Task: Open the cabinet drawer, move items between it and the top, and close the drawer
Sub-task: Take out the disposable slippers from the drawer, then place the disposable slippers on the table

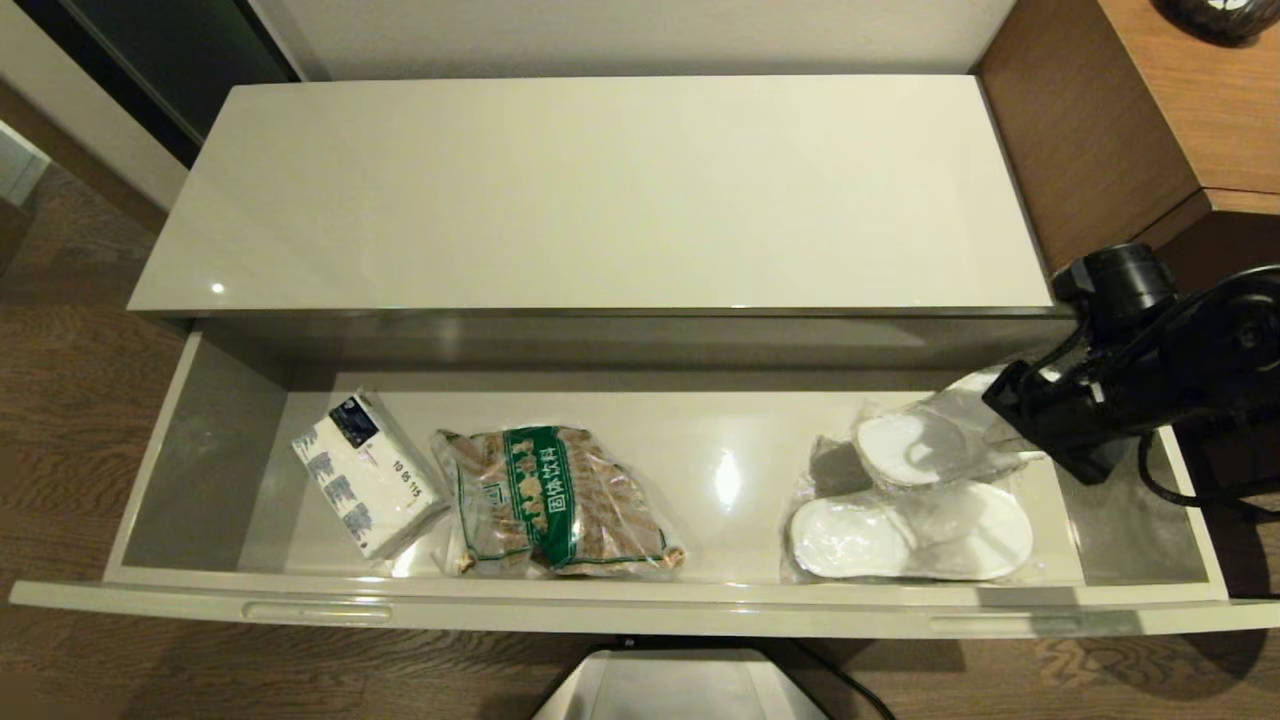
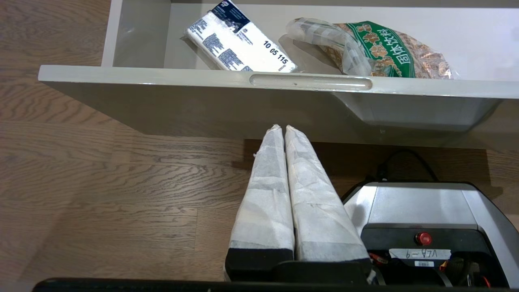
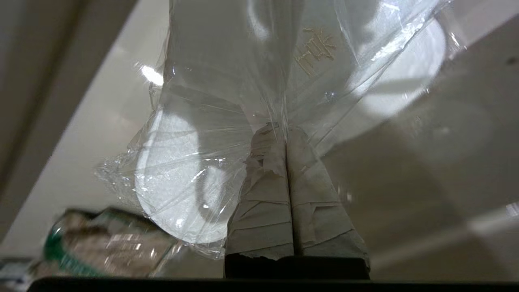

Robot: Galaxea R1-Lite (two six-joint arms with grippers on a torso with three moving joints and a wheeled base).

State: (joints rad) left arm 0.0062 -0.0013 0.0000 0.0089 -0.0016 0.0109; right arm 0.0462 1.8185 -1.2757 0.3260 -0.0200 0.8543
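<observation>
The cabinet drawer [image 1: 640,606] stands pulled out below the glossy cream top [image 1: 600,190], which is bare. Two white slippers in clear bags lie at the drawer's right end: one further back [image 1: 905,448] and one nearer the front [image 1: 905,535]. My right gripper [image 1: 1000,398] reaches in from the right and is shut on the crinkly plastic of the rear slipper's bag [image 3: 251,73]. Its taped fingertips [image 3: 275,138] pinch the film. My left gripper [image 2: 280,127] is shut and empty, low over the floor below the drawer's front rim [image 2: 162,77].
A white-and-blue tissue pack [image 1: 365,470] and a green-labelled bag of brown pieces [image 1: 555,500] lie in the drawer's left half. A taller brown desk [image 1: 1180,100] stands at the right. My base [image 1: 680,685] sits under the drawer's front.
</observation>
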